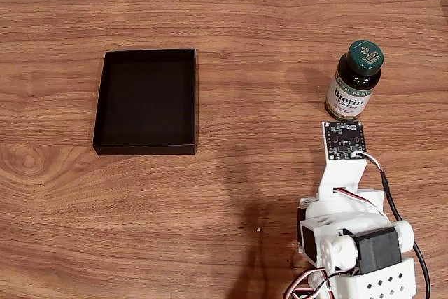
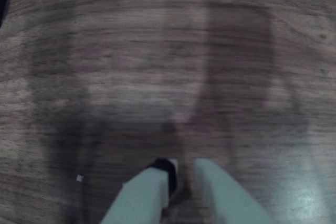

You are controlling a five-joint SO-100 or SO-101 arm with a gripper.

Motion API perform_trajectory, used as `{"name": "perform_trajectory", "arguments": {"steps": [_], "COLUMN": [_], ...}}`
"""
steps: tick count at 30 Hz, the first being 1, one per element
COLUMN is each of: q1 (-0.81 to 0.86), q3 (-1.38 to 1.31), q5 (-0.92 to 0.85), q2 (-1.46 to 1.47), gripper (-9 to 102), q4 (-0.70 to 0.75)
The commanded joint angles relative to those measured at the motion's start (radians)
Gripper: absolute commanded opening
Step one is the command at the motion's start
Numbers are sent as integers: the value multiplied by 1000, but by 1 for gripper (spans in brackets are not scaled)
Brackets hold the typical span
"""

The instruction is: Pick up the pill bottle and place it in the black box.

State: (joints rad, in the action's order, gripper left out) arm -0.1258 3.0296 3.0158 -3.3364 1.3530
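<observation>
Bottle (image 1: 354, 80) stands upright on the surface (image 1: 266, 47) at 3 o'clock from the box (image 1: 145, 101), well apart; fingers (image 2: 184, 174) nearly closed, empty, over bare wood

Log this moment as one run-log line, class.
arm: folded | gripper: near shut, empty | pill bottle: upright on table | black box: empty

— How many bottles do you see?
— One pill bottle (image 1: 355, 80), with one green cap (image 1: 365, 57) on top.
— And boxes?
— One black box (image 1: 146, 101).
— How many robot arms?
— One white arm (image 1: 353, 239). It has one hand (image 2: 182, 170) with two fingers (image 2: 223, 195).
— Anything else?
— One tiny white speck (image 1: 258, 230) on the one brown tabletop (image 1: 231, 33).
</observation>
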Motion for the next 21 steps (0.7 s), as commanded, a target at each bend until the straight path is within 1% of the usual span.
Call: {"name": "perform_trajectory", "arguments": {"steps": [1, 14, 21], "q1": [12, 15, 35], "q3": [0, 0, 0], "q5": [-11, 11, 21], "q2": [0, 0, 0], "gripper": [1, 1, 1], "q4": [150, 150, 120]}}
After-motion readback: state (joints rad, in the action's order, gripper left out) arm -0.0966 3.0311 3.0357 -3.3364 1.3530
